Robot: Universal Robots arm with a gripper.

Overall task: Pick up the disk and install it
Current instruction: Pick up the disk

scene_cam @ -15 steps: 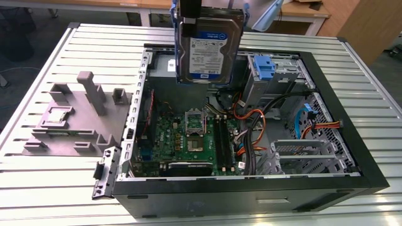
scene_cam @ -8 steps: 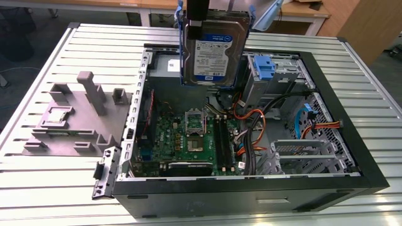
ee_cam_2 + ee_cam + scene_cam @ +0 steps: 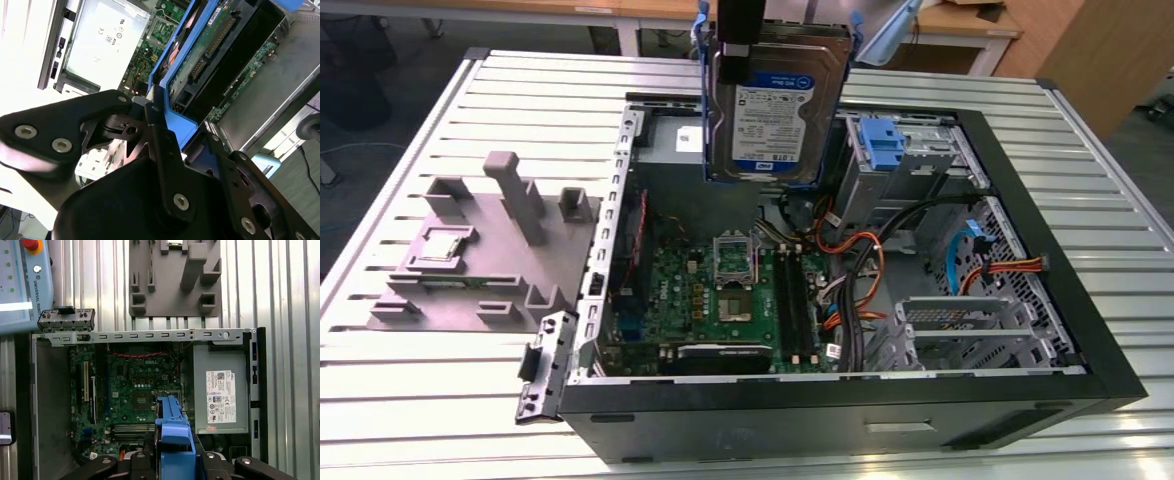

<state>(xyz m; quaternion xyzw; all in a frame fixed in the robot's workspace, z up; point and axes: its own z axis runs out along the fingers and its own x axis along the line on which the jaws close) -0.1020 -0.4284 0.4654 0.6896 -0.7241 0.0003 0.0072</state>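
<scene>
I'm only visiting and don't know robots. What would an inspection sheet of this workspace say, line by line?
Surface: slatted metal table carrying an open computer case.
Job's things: the disk hangs upright above the case, not yet in a bay.
Clutter: grey plastic fixture beside the case, on the exterior view's left; a blue bracket in the drive cage.
Grippers: gripper shut on the disk's blue rail.
Cables: orange cables and a blue cable loose inside the case.
Surroundings: wooden furniture beyond the table; a teach pendant next to the case.
</scene>
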